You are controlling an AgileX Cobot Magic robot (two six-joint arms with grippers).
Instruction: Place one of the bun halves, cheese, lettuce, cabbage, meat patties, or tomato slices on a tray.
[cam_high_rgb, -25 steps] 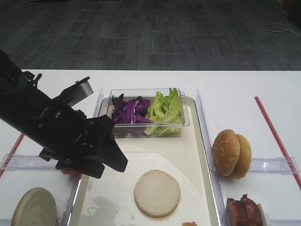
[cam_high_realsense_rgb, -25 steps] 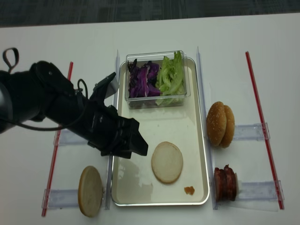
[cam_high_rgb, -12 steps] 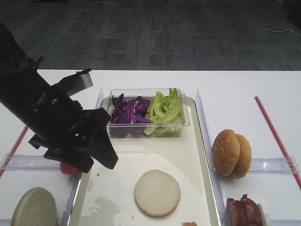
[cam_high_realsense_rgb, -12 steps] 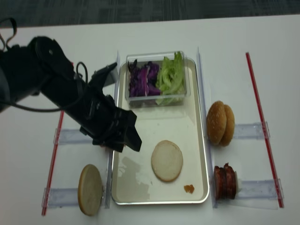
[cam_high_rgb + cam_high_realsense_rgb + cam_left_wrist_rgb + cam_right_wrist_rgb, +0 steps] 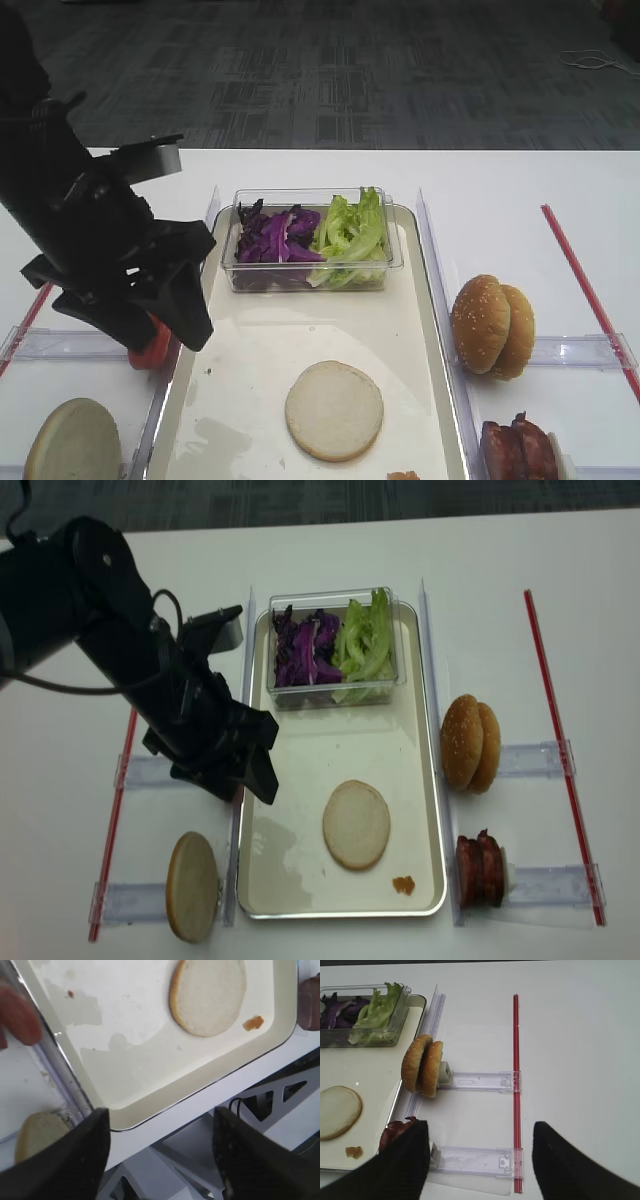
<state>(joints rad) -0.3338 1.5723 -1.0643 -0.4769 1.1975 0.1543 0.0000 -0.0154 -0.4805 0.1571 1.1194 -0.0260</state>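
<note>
One bun half [image 5: 356, 824] lies flat on the silver tray [image 5: 300, 870]; a second bun half [image 5: 192, 886] stands in a holder left of it. At the tray's far end a clear box holds cabbage [image 5: 300, 650] and lettuce [image 5: 365, 640]. Meat patties [image 5: 481, 870] stand on edge to the right. Tomato slices [image 5: 150, 345] show under my left gripper [image 5: 235, 770], which hangs open and empty over the tray's left rim. In the right wrist view my right gripper [image 5: 479, 1135] is open and empty above the table, beside the patties [image 5: 395, 1132]. Cheese is out of view.
Two sesame buns [image 5: 474, 744] stand on edge in a clear holder right of the tray. Red strips [image 5: 560, 750] and clear rails [image 5: 540, 885] lie on the white table. A small orange crumb [image 5: 403, 885] sits on the tray's near corner.
My left arm has drawn back and leftward from over the tray's middle to its left rim, jaws still open. The tomato slices have come into sight.
</note>
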